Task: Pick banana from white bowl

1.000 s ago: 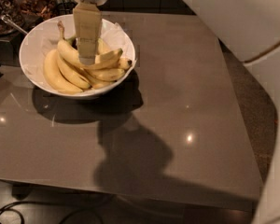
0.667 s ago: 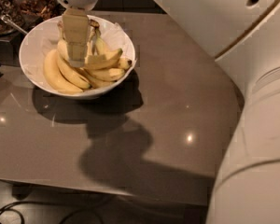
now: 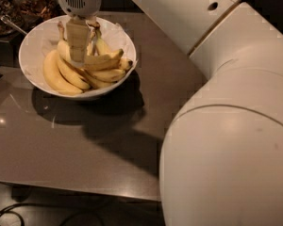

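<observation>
The white bowl stands at the table's back left and holds several yellow bananas. The longest, curved banana lies left of centre in the pile, its thin brownish stem pointing up toward the far rim. My gripper hangs straight down from its white wrist over the middle of the bowl, its tip still above the bananas, not yet touching them. It hides the middle of the pile.
My big white arm fills the right side, over the grey table. A dark dish of brown bits with a spoon handle sits behind the bowl. The table's front edge is near, with cables below.
My gripper has shifted slightly left over the bowl and the arm has swung further into view on the right. The bananas have not visibly moved.
</observation>
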`<state>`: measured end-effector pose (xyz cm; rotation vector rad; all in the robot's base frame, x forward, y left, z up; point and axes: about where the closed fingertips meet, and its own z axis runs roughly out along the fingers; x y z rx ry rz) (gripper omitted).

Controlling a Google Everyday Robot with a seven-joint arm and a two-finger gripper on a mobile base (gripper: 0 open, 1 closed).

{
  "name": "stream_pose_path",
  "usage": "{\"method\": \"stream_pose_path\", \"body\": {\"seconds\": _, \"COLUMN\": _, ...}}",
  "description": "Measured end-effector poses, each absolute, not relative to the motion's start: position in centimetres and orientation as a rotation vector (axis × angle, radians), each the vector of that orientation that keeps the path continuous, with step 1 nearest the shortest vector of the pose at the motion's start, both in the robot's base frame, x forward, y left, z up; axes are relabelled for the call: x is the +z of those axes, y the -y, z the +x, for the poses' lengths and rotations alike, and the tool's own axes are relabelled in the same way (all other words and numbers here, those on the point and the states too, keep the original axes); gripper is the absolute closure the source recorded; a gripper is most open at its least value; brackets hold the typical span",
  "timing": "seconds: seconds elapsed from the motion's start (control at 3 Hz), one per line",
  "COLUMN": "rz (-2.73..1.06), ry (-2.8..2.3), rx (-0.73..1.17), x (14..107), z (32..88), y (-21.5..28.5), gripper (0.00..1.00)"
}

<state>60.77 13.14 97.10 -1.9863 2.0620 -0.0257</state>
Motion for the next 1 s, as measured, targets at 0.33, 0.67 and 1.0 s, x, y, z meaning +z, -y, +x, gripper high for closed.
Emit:
{"method": "stream_pose_path", "body": {"seconds": 0.33, "rz": -1.978, "ry": -2.105, "rx": 0.017, "x": 95.6, "z": 61.7, "y": -13.4, "gripper": 0.20}}
{"method": "stream_pose_path", "body": {"seconds": 0.67, "rz": -1.975, "ry": -2.150, "rx": 0.075, "x": 93.9, "z": 62.0, "y": -13.2, "gripper": 0.23}}
{"method": "stream_pose_path", "body": {"seconds": 1.0, "rz": -1.971, "ry": -2.183, "rx": 0.112, "x": 92.8, "z": 62.1, "y": -13.0, "gripper": 0.28}}
